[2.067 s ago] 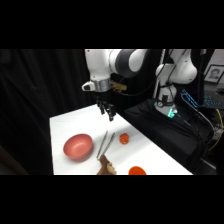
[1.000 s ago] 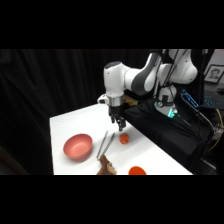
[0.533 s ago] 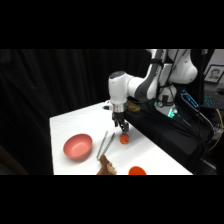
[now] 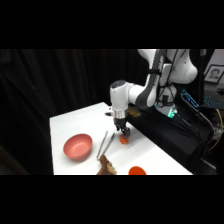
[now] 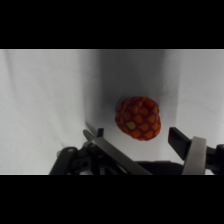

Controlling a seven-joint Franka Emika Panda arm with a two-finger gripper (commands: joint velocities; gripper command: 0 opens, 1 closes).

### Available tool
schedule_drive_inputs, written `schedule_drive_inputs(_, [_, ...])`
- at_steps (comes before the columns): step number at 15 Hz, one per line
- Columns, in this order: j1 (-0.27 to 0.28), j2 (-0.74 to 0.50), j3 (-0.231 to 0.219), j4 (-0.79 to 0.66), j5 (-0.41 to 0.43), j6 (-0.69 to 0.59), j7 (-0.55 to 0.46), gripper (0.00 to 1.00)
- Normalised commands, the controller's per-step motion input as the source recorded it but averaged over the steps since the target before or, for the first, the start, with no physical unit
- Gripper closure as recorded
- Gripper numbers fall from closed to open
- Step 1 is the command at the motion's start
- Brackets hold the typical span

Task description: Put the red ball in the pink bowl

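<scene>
White arm reaches down; pincer (image 5: 137, 137) spread wide just above the red ball (image 5: 138, 118)

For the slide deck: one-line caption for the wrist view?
Open tool coming down over the small bumpy red-orange ball on the white table, its fingers not yet closed.

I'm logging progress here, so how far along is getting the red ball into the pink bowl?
Early stage. Done: the pincer is just above the red ball, open. In hand: the descent; the ball sits on the table. Left: grip, lift, carry to the pink bowl, which is empty, and release.
</scene>
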Motion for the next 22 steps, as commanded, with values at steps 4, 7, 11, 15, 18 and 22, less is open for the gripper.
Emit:
schedule_drive_inputs(4, [-0.018, 0.12, 0.077, 0.03, 0.134, 0.15, -0.06, 0.00])
schedule_drive_inputs(7, [-0.016, 0.11, 0.068, 0.05, 0.114, 0.13, -0.08, 0.00])
schedule_drive_inputs(11, [-0.030, 0.12, 0.073, 0.05, 0.111, 0.21, -0.12, 0.06])
schedule_drive_inputs(15, [-0.017, 0.12, 0.039, 0.04, 0.063, 0.25, -0.10, 0.40])
schedule_drive_inputs(18, [0.025, 0.04, -0.004, 0.00, 0.018, 0.21, -0.05, 0.66])
schedule_drive_inputs(22, [0.046, -0.12, -0.024, -0.07, -0.001, 0.08, -0.03, 0.97])
